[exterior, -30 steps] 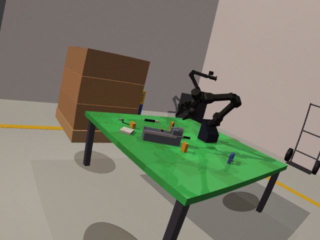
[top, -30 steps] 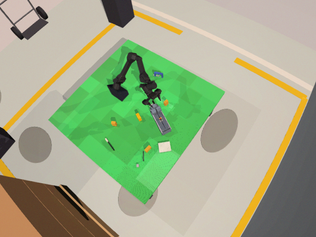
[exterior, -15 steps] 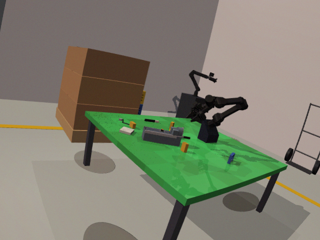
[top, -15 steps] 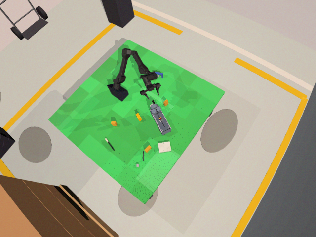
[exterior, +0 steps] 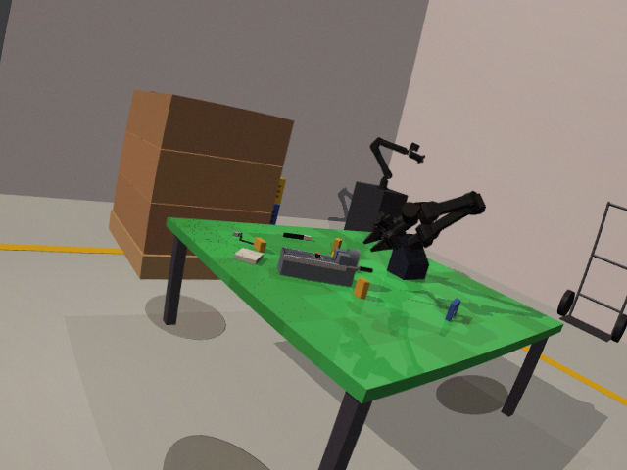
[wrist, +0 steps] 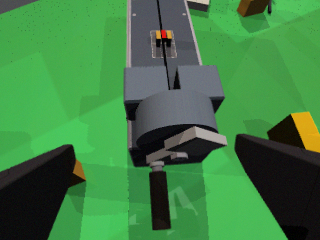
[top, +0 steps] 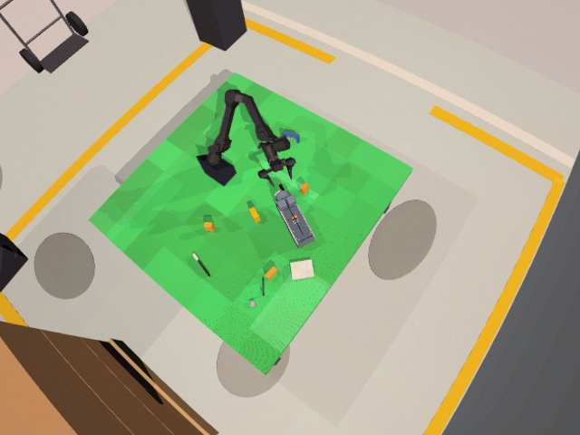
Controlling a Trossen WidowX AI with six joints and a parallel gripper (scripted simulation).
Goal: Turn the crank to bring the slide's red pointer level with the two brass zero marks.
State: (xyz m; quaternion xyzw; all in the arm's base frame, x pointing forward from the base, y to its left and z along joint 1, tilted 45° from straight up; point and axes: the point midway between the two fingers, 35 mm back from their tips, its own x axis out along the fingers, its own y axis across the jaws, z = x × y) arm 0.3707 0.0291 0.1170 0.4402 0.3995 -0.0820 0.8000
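The grey machine [top: 303, 239] [exterior: 314, 270] [wrist: 145, 55] stands on the green table. Its crank arm [wrist: 196, 142] is at the near end, with a black handle [wrist: 160, 200] [exterior: 365, 269] sticking out. The slide's red pointer [wrist: 163, 34] shows between the two brass marks [wrist: 169, 35] and looks about level with them; a tiny offset cannot be judged. My gripper [top: 282, 181] [exterior: 369, 246] [wrist: 157, 147] is open and empty. It is above the table at the crank end, its fingers on either side of the handle in the wrist view and not touching it.
Orange blocks [top: 304, 188] [exterior: 361, 288] and a yellow block [top: 255, 215] stand near the machine. A white box [top: 301, 269] [exterior: 248, 256] lies beyond its far end. A blue bracket [top: 291, 136] [exterior: 453, 309] is beside the arm. A black-and-white stick [top: 201, 265] lies farther off.
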